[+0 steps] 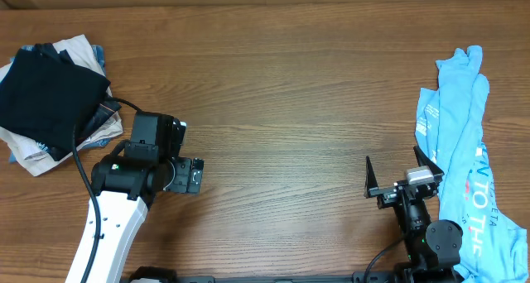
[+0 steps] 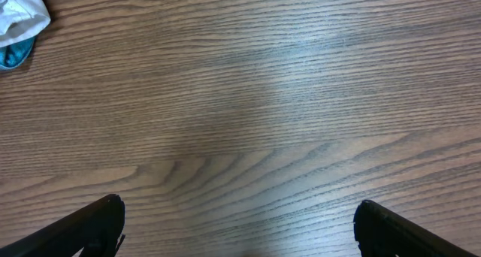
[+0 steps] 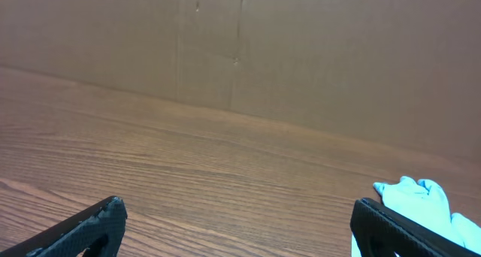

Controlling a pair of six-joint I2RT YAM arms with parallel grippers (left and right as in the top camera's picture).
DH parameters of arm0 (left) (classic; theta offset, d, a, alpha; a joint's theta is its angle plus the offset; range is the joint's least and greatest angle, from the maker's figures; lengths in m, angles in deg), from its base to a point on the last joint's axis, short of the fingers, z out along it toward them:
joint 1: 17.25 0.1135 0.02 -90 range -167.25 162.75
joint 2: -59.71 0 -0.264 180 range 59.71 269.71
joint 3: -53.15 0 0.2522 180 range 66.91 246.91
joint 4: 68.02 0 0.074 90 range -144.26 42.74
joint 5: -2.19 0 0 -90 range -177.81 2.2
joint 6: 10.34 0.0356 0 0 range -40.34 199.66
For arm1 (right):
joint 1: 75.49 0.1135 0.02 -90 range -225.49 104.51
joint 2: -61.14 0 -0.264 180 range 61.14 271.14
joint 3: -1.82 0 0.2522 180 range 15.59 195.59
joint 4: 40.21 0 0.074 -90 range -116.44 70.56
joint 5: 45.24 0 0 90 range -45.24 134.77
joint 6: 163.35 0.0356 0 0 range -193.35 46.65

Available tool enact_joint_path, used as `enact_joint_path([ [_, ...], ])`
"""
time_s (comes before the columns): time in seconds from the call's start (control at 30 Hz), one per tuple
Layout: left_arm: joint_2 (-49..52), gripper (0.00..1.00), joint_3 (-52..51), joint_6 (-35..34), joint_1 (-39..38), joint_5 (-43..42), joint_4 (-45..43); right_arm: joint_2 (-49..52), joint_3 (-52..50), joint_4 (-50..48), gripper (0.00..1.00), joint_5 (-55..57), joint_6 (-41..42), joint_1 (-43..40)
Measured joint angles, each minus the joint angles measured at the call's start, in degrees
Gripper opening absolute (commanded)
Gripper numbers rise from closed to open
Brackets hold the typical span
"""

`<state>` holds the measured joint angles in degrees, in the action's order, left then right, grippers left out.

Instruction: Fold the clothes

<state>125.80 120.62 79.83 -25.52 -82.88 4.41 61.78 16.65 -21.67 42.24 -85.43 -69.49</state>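
1. Right gripper [image 1: 399, 174] fingers fill the near edge of its wrist view. They are spread wide with nothing between them, raised above the near right of the wooden table [image 1: 281, 93].
2. Your left gripper [image 2: 239, 223] is also parted and empty, over bare wood at the near left.
3. The light blue tee [image 1: 460, 126] lies crumpled in a long strip down the right edge, with its lettering partly showing. The black T-shirt [image 1: 45, 101] sits folded on a pile of pale clothes [image 1: 29, 155] at the far left and looks finished.
4. The step in hand is probably fetching the blue tee. Move the right gripper rightward and pinch a single clean edge, a hem or a shoulder, rather than a bunched ridge.
5. From overhead, I cannot tell whether its right-hand finger is brushing the fabric. Lower gently so you don't shove the cloth off the table.
6. Drag the tee toward the middle, then bring the left gripper to the opposite corner to pull it flat.
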Motion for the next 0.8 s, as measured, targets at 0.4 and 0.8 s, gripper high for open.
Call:
enact_joint_path([
  [0.4, -14.69, 1.00, -0.04, 0.00, 0.00, 0.00, -0.07, 0.00, 0.00, -0.04, 1.00, -0.02, 0.04, 0.00],
  [0.8, -47.67, 1.00, -13.99, -0.02, 0.00, 0.02, -6.88, -0.02, 0.00, 0.02, 1.00, 0.00, 0.00, 0.00],
])
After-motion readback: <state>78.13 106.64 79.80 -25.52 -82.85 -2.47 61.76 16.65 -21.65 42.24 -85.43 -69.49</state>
